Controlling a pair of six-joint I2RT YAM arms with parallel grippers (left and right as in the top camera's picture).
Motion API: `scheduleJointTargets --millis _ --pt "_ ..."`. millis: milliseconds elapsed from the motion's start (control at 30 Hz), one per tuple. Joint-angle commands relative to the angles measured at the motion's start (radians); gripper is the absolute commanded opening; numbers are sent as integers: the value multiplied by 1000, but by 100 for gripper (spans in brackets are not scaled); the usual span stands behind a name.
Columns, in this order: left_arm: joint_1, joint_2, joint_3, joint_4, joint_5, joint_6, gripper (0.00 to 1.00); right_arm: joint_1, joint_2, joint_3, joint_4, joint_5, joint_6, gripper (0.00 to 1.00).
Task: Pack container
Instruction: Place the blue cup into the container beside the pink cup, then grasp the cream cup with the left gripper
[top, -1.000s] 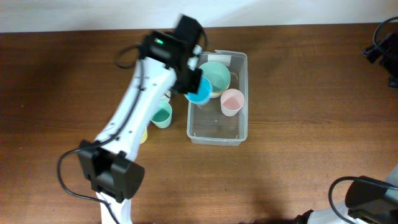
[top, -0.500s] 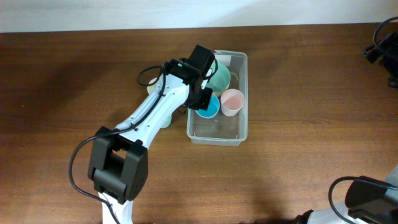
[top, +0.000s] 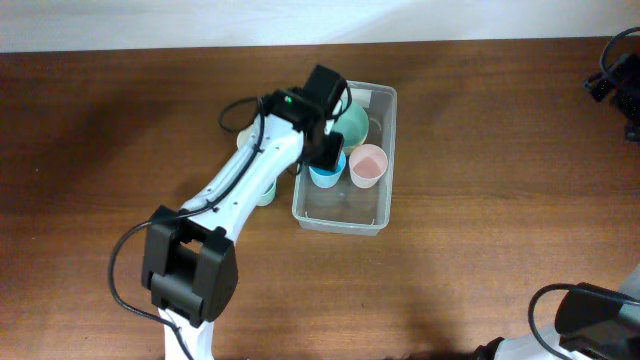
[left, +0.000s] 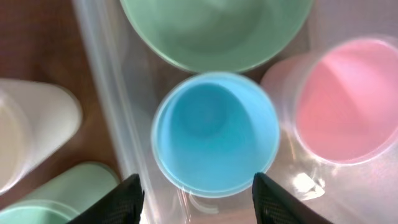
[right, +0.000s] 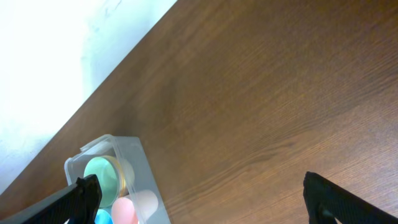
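The clear container (top: 388, 160) stands mid-table with a green bowl (top: 356, 124), a pink cup (top: 367, 163) and a blue cup (top: 325, 177) inside. My left gripper (top: 327, 152) hovers just over the blue cup. In the left wrist view the blue cup (left: 214, 134) stands upright on the container's floor below the green bowl (left: 214, 31) and left of the pink cup (left: 345, 99). The left gripper (left: 199, 205) is open, its fingertips (left: 127, 200) apart from the cup's rim. My right gripper (right: 205, 199) is wide open over bare wood, far from the container (right: 134, 163).
Outside the container's left wall stand a white cup (left: 31, 137) and a mint cup (left: 68, 193), the mint cup (top: 263, 190) partly under my left arm. Dark arm hardware (top: 615, 75) sits at the far right edge. Brown wood lies all round.
My left gripper lowered the blue cup into the container beside the pink cup, then opened and let it go. The container shifted slightly left.
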Motion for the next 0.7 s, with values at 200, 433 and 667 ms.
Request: scheduleJointTargets --millis 200,433,667 --pt "145 -52 423 -249 -152 0 69 -3 3 1 3 9 -3 99" --pt "329 3 388 -314 -51 3 69 -3 3 1 3 9 -3 99" --pt "396 183 329 -287 108 34 59 -3 3 1 3 9 -3 99"
